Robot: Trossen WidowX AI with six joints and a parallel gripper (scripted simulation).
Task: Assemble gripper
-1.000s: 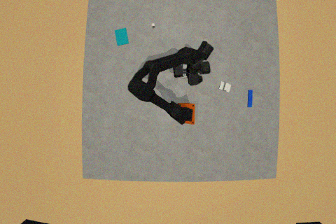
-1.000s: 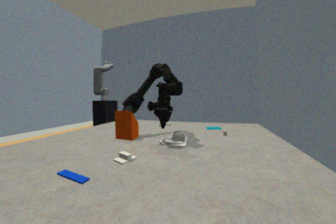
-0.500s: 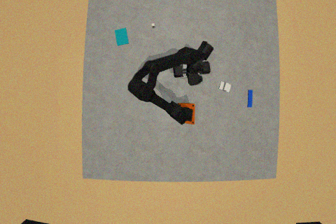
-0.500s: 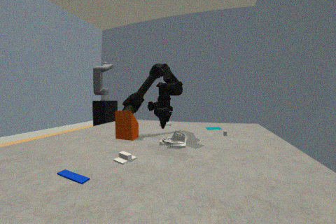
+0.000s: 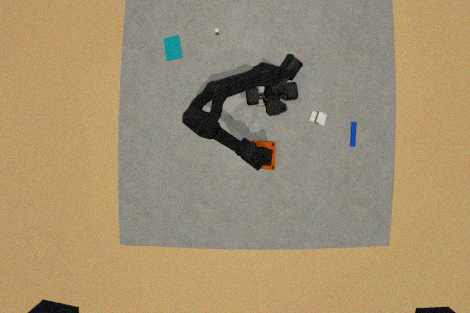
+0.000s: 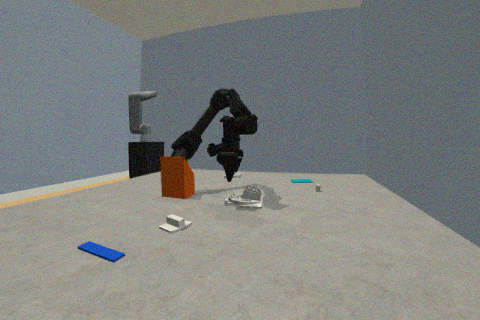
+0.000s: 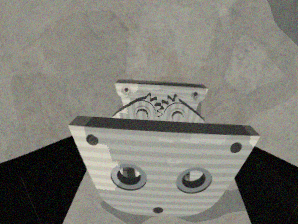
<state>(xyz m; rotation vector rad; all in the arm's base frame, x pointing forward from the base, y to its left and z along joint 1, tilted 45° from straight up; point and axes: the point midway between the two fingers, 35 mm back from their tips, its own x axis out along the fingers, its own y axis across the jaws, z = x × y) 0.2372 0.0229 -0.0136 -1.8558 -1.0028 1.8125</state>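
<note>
The claw [image 5: 262,95] [image 6: 230,179] [image 7: 161,143] is hidden by the arm [image 5: 240,79] [image 6: 205,122] from above; an orange block [image 5: 272,156] [image 6: 175,177] stands by the arm's foot, with a teal plate [image 5: 173,48] [image 6: 302,181] and a blue bar [image 5: 353,134] [image 6: 101,251] well apart on the table [image 5: 196,205] [image 6: 300,270].

From the side, the claw points down above the pale gripper base [image 6: 245,201] [image 7: 161,88].

Up close, its widely spaced fingers grip the housing plate [image 7: 162,155] by opposite edges, its two ringed holes showing. Beyond it, two toothed jaws [image 7: 142,111] [image 7: 176,113] sit side by side on the base, teeth facing.
</note>
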